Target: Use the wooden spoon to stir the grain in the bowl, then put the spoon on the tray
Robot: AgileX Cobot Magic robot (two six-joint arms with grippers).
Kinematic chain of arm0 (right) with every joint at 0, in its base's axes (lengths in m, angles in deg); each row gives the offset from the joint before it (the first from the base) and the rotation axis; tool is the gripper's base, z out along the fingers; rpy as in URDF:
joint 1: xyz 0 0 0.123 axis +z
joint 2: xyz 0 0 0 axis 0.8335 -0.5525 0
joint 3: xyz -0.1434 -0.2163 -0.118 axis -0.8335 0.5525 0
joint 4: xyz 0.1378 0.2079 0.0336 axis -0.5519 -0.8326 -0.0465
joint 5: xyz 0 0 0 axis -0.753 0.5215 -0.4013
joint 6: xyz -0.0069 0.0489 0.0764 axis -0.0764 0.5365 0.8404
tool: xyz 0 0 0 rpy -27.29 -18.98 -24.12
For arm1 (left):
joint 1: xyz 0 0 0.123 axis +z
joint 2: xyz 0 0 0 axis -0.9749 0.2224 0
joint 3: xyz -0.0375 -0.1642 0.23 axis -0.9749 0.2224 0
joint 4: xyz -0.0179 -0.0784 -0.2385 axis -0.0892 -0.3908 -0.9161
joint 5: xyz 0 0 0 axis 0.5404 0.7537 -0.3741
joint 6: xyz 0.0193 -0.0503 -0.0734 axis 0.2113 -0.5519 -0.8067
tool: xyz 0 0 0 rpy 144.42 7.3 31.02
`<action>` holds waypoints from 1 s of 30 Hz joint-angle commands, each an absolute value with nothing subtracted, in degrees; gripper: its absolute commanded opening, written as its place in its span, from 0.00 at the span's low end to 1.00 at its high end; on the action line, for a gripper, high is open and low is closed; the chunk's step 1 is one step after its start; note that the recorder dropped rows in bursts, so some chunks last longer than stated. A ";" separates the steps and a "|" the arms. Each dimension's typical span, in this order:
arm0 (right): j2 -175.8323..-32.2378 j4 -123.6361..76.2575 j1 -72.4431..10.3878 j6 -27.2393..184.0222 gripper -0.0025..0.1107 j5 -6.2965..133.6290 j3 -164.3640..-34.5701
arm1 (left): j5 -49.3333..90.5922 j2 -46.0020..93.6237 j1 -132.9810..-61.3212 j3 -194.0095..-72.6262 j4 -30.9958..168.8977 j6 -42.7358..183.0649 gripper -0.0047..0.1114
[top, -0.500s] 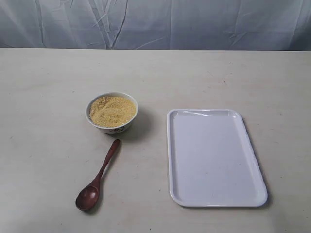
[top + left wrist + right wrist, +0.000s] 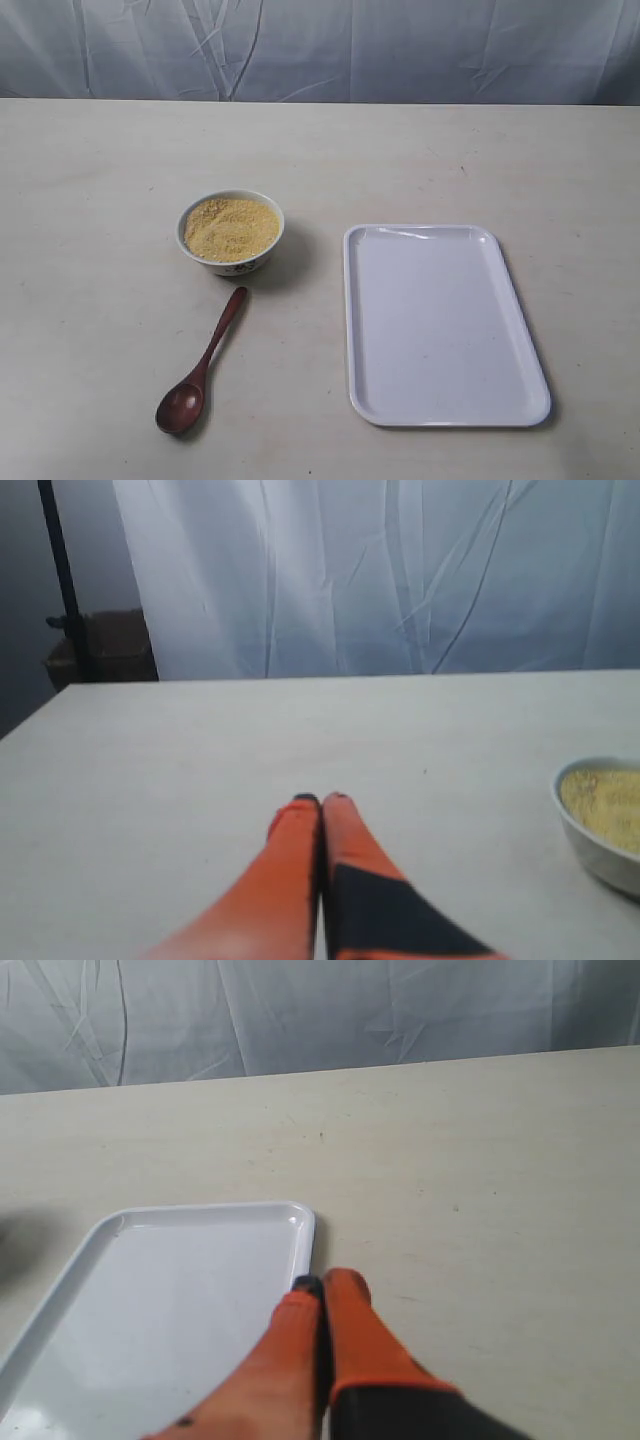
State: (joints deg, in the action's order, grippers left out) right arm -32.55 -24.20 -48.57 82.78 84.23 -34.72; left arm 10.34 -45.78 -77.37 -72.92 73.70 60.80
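Observation:
A small white bowl holds a mound of yellow-tan grain left of centre on the table. The dark wooden spoon lies flat on the table just in front of the bowl, its oval end nearest the camera. The white tray sits empty to the right. Neither arm shows in the exterior view. My left gripper is shut with nothing in it, and the bowl lies off to its side. My right gripper is shut and empty over the tray's rim.
The pale table stretches back to a grey-white curtain. A dark stand and a brown box are beyond the table's far corner in the left wrist view.

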 commanded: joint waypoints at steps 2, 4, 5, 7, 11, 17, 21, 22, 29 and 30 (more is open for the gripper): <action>-32.24 -24.17 -48.43 82.71 0.02 83.82 -34.57 | 16.06 -46.00 -77.25 -72.63 73.93 60.72 0.04; -32.24 -24.17 -48.43 82.71 0.02 83.82 -34.57 | 18.91 -46.00 -77.25 -72.63 73.93 60.72 0.04; -32.24 -24.17 -48.43 82.71 0.02 83.82 -34.57 | 20.29 -46.00 -77.25 -72.63 73.93 60.72 0.04; -32.24 -24.17 -48.43 82.71 0.02 83.82 -34.57 | 23.17 -46.00 -77.25 -72.63 73.93 60.56 0.04; -32.24 -24.17 -48.43 82.71 0.02 83.82 -34.57 | 28.10 -46.00 -77.25 -72.63 73.33 60.21 0.04; -32.24 -24.17 -48.43 82.71 0.02 83.82 -34.57 | 33.23 -46.00 -77.25 -72.63 72.10 60.09 0.04; -32.24 -24.17 -48.43 82.71 0.02 83.82 -34.57 | 31.13 -46.00 -77.25 -73.78 71.97 54.10 0.04; -32.24 -24.17 -48.43 82.71 0.02 83.82 -34.57 | 29.00 -45.55 -77.25 -74.73 71.97 53.14 0.04; -32.24 -24.17 -48.43 82.71 0.02 83.82 -34.57 | 13.50 -32.93 -77.25 -87.85 78.37 52.83 0.04; -32.24 -24.17 -48.43 82.71 0.02 83.82 -34.57 | 10.18 -30.75 -77.25 -89.37 78.65 53.26 0.04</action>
State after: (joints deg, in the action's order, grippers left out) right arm -32.55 -24.20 -48.57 82.78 84.23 -34.72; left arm 19.36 -36.43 -77.37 -84.21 76.46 53.37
